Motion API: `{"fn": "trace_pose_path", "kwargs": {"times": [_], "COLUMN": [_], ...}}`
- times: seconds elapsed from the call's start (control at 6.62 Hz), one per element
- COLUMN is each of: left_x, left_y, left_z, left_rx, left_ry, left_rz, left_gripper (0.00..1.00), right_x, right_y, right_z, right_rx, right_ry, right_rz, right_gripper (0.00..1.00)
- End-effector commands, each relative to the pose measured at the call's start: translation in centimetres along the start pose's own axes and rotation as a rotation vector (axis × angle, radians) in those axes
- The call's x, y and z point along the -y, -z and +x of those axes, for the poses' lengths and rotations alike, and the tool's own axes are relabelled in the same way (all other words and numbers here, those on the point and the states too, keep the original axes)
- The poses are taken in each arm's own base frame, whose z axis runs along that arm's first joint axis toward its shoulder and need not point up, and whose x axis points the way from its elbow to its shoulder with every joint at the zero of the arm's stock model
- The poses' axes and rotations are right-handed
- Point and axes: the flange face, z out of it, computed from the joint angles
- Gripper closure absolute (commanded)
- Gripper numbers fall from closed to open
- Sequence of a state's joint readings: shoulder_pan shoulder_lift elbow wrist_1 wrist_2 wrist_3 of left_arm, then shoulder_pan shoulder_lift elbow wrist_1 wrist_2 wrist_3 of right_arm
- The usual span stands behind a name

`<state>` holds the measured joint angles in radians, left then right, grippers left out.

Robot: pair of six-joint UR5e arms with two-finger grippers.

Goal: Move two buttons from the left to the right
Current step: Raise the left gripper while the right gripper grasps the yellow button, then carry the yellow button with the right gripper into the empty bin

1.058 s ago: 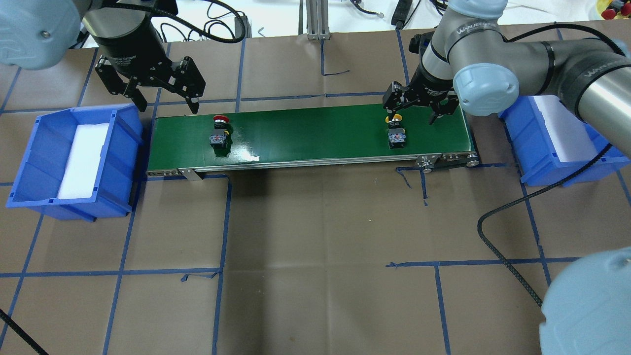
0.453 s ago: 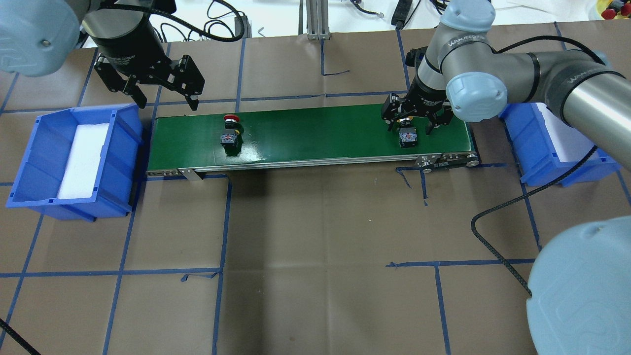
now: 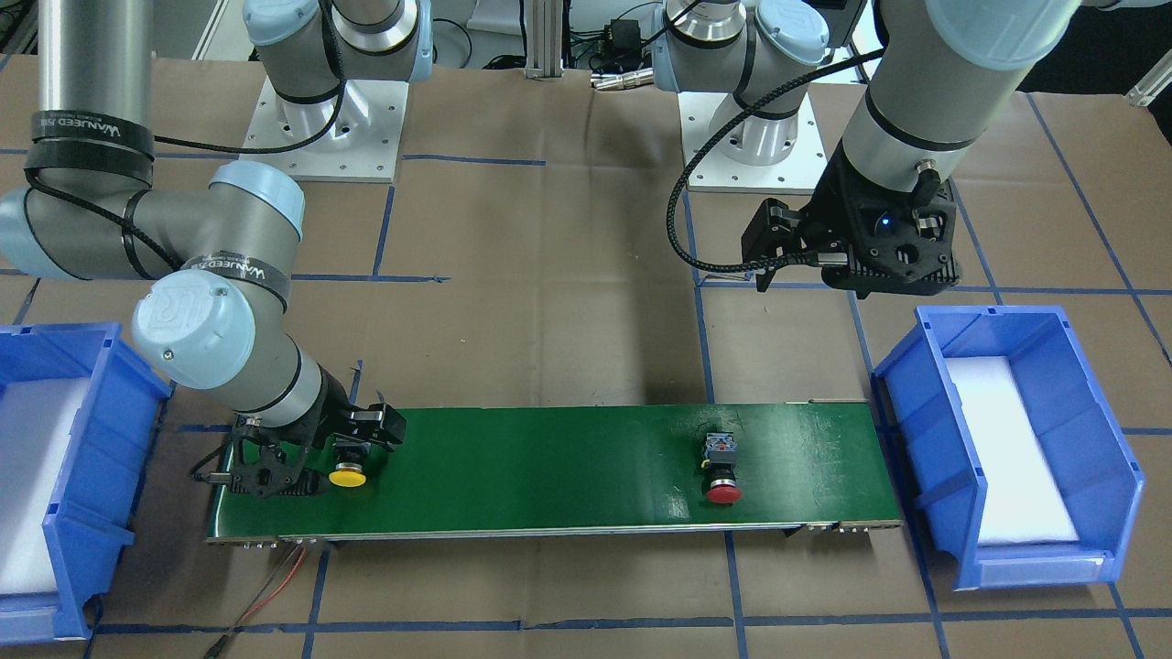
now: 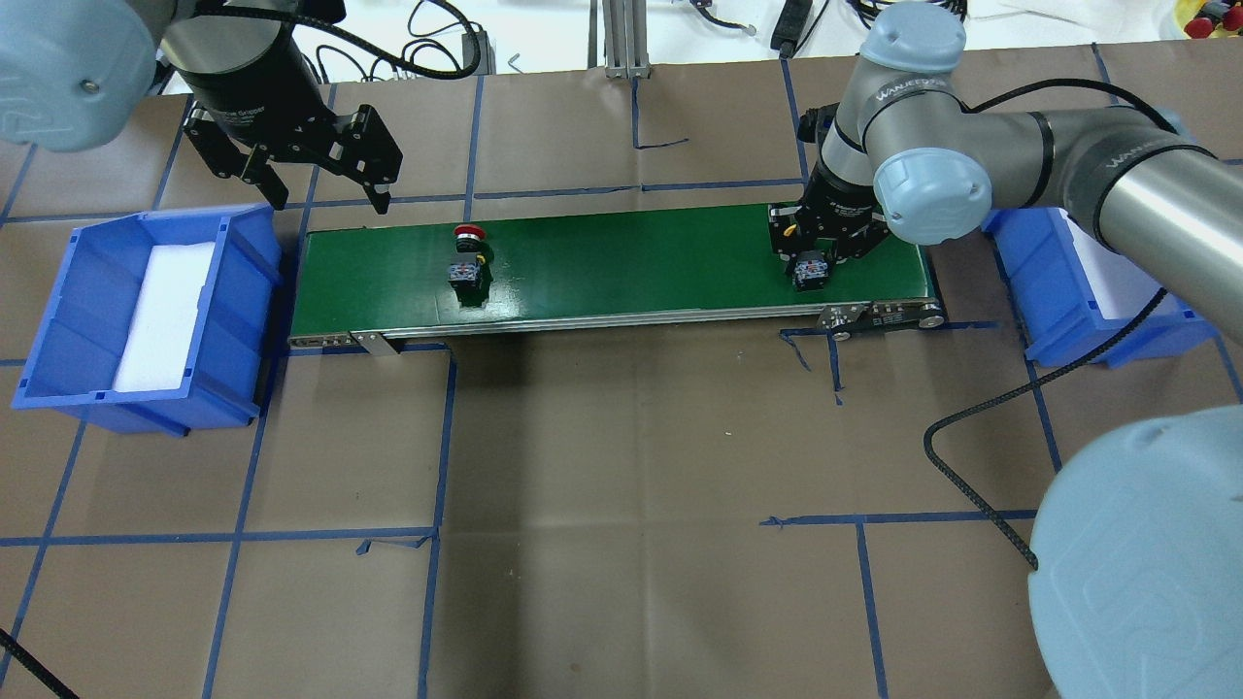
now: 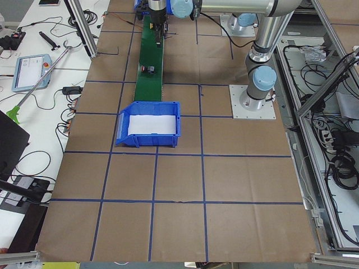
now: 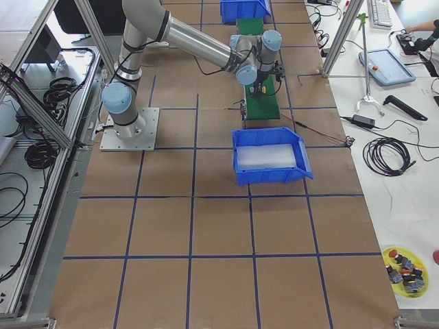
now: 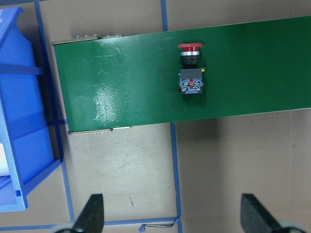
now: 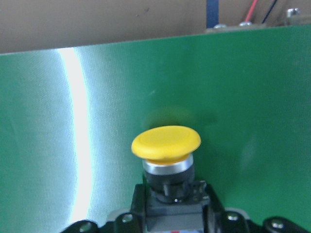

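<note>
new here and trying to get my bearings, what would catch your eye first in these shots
The long green conveyor belt across the middle of the table stands out first, with the left bin and the right bin, both blue, at its ends. At its right end the right gripper is clamped on the yellow button. The red button lies alone nearer the left end, where the left gripper hangs open.

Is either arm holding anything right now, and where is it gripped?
The right gripper clasps the yellow button by its black body, behind the cap. The left gripper hangs open and empty.
</note>
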<state>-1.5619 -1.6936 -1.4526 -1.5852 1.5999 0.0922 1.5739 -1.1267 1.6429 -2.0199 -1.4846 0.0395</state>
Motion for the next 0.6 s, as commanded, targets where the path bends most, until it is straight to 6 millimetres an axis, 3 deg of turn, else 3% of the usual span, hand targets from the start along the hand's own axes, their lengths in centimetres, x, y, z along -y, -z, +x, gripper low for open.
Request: {"fn": "trace_pose_path", "kwargs": {"times": [0.0, 0.15, 0.3, 0.45], "left_x": [0.0, -0.1, 0.0, -0.1], "left_y": [0.0, 0.1, 0.0, 0.1], "left_z": [0.1, 0.2, 0.2, 0.2], "left_rx": [0.0, 0.0, 0.0, 0.0], "left_ry": [0.004, 0.004, 0.005, 0.007], "left_rz": [0.001, 0.002, 0.001, 0.002], "left_gripper": [0.0, 0.0, 0.0, 0.0], "right_x": [0.3, 0.6, -0.4, -1.3], "right_y": [1.8, 6.2, 10.9, 14.9], "right_z": [1.1, 2.7, 5.9, 11.7], "right_rx": [-0.074, -0.107, -0.11, -0.111], "right_ry": [0.045, 0.036, 0.019, 0.0], "right_rz": [0.027, 0.087, 0.071, 0.082], "right_gripper": [0.95, 0.95, 0.95, 0.95]}}
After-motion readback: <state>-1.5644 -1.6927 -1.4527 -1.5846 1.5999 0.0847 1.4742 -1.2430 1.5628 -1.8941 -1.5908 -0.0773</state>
